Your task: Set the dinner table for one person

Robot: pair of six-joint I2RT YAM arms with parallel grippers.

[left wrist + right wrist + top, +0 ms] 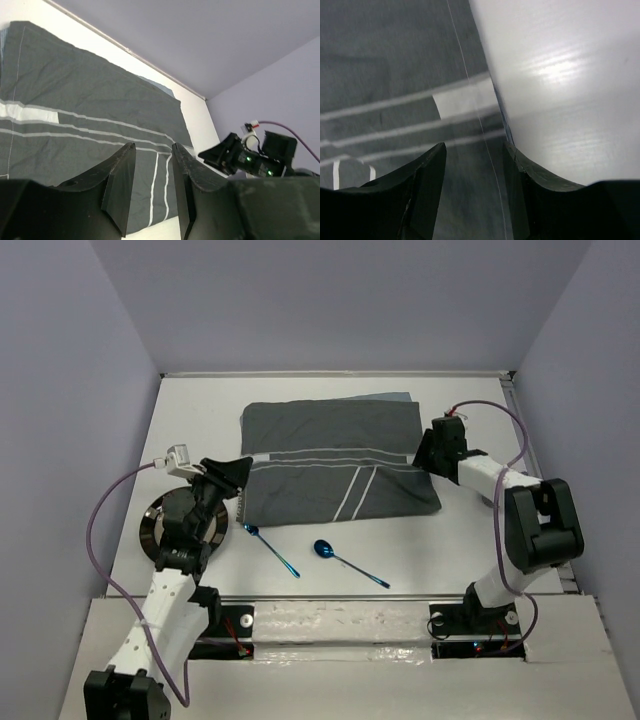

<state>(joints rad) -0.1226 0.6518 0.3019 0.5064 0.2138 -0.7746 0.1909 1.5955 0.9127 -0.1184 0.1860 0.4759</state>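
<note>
The dinner table is a white top with a dark grey striped cloth mat spread on its middle, a little wrinkled. My left gripper is at the mat's left edge. In the left wrist view it is open, with the mat and a bit of white table showing between its fingers. My right gripper is at the mat's right edge. The right wrist view shows it open just over the mat, beside bare table.
A dark round plate lies at the left, partly under my left arm. Two blue utensils lie in front of the mat: a slim one and a spoon. Walls close in the back and both sides.
</note>
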